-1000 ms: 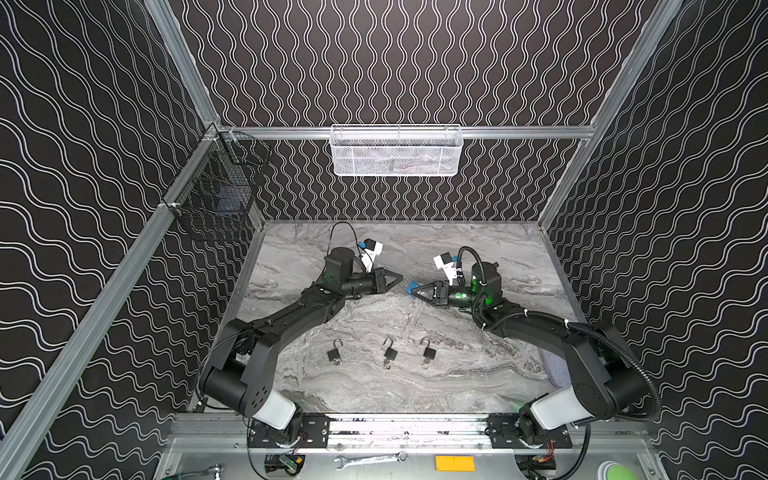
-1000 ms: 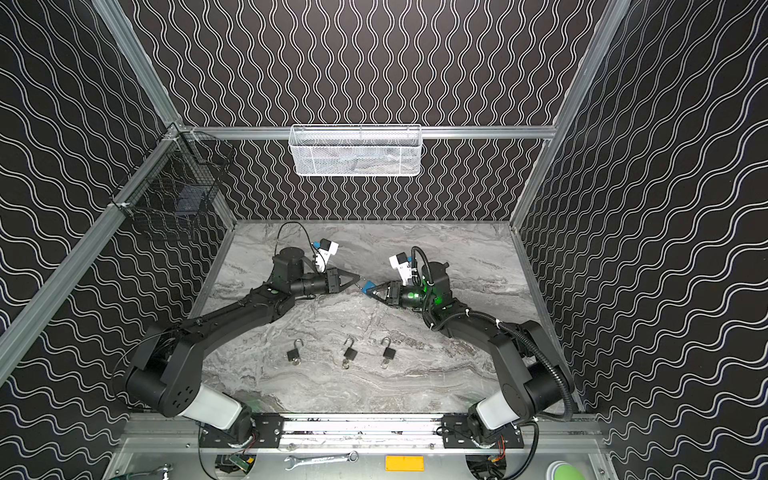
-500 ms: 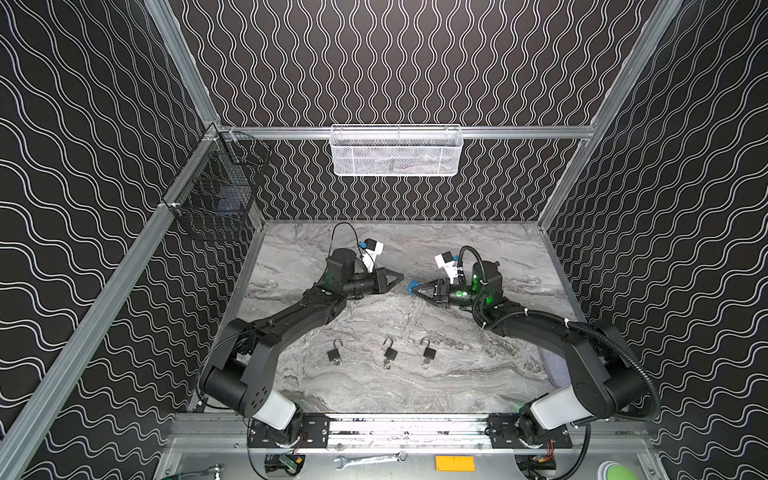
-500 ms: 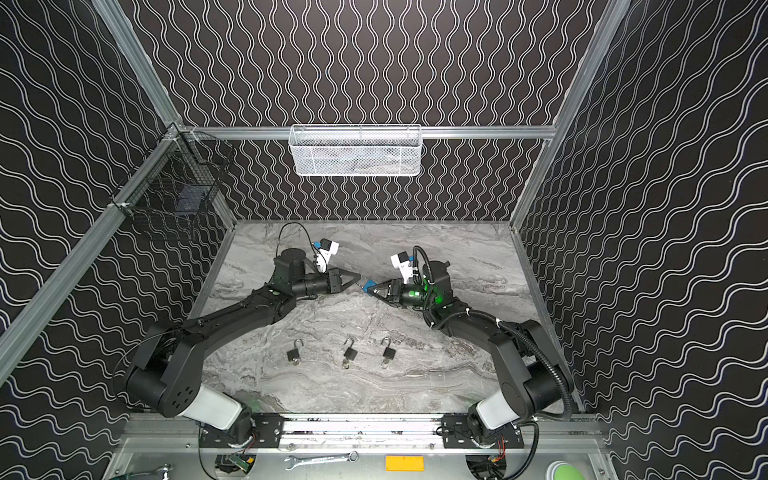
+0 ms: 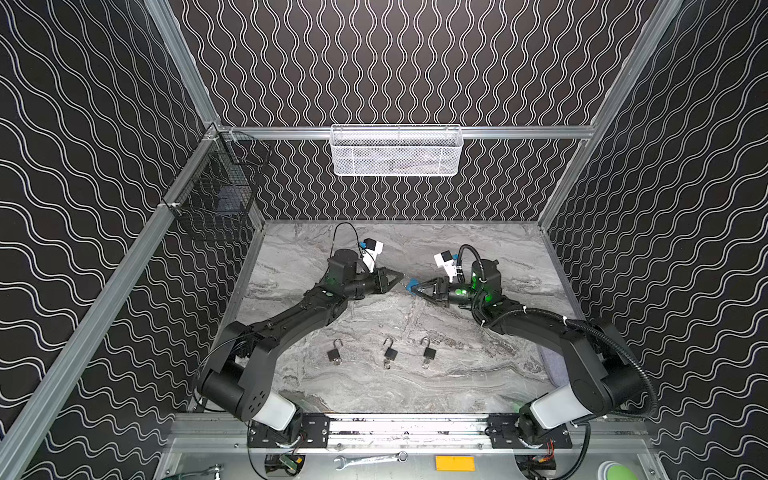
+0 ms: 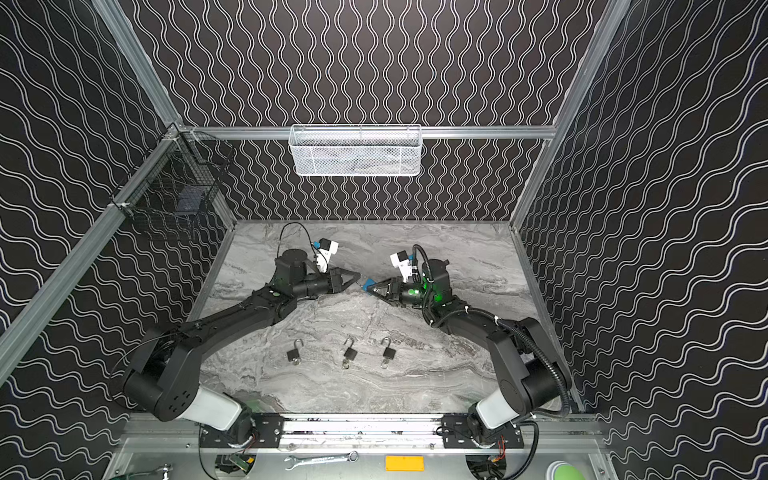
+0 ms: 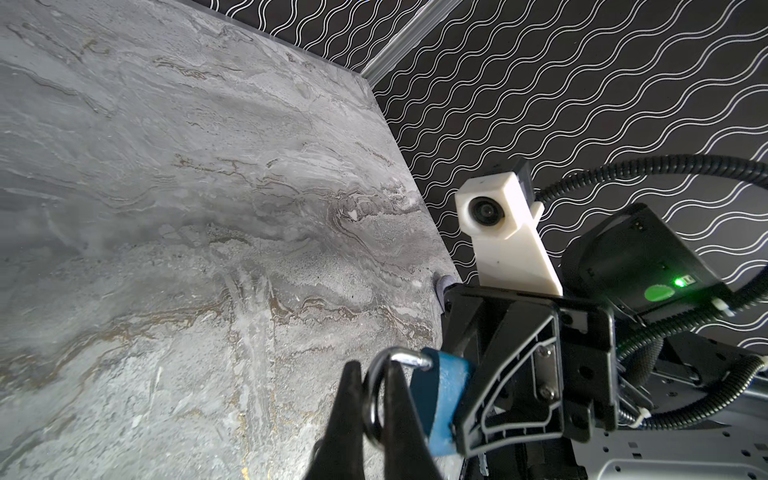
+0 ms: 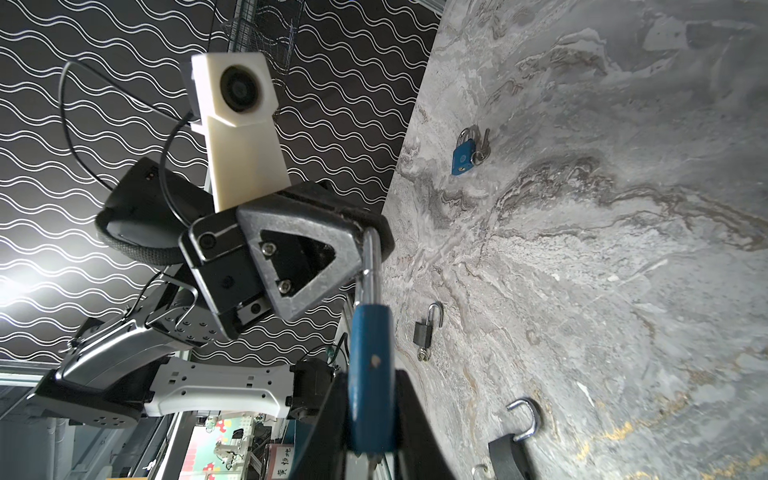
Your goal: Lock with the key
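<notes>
- Nearest me, on the metal front rail, lie one flat silver wrench (image 5: 371, 459) and one orange tag (image 5: 455, 462), well apart from each other.
- Further in, on the grey, marble-veined bench (image 5: 478, 374), three black padlocks (image 5: 390, 353) lie in a row, none touching another. Each has a small square body and a curved silver shackle swung open. A tiny silver piece sits at each base, too small for me to make out.
- Mid-bench, two black arms meet tip to tip above the surface.
  - The right gripper (image 8: 370, 409) is clamped on the flat sides of one blue padlock (image 8: 370, 365), a smooth rounded block with a chip in its paint.
  - The left gripper (image 5: 400, 277) is pinched closed on that lock's round steel shackle (image 7: 376, 399).
  - I cannot tell whether a key sits in this lock.
- A second blue padlock (image 8: 463, 156) shows only in the right wrist view. It lies flat on the bench close to the edge by the wavy-patterned wall, and a small bunch of silver keys (image 8: 482, 145) touches its side.
- Farthest off hang two baskets: one black wire basket (image 5: 216, 195) on the left rail and one white mesh basket (image 5: 397, 151) on the back rail.
</notes>
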`<state>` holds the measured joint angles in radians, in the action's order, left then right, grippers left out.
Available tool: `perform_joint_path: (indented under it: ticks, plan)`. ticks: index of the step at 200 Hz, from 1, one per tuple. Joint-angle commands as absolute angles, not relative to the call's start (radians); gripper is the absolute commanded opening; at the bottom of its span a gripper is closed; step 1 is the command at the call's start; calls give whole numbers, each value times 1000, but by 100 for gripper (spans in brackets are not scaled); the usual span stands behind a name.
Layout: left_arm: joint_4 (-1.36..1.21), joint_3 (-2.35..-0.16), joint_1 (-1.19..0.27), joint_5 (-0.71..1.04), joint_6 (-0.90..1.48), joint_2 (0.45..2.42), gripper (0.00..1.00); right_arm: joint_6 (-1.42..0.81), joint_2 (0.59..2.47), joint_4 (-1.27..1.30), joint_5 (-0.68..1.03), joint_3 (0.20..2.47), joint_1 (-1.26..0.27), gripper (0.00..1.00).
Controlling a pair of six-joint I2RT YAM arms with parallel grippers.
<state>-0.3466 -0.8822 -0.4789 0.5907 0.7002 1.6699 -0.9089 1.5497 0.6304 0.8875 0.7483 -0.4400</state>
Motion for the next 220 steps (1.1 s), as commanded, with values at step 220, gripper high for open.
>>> perform_joint_path:
  ticks: [220]
  plan:
    - [-234, -902, -532, 689, 638, 1677, 0, -981, 1616, 848, 908, 805, -413, 8]
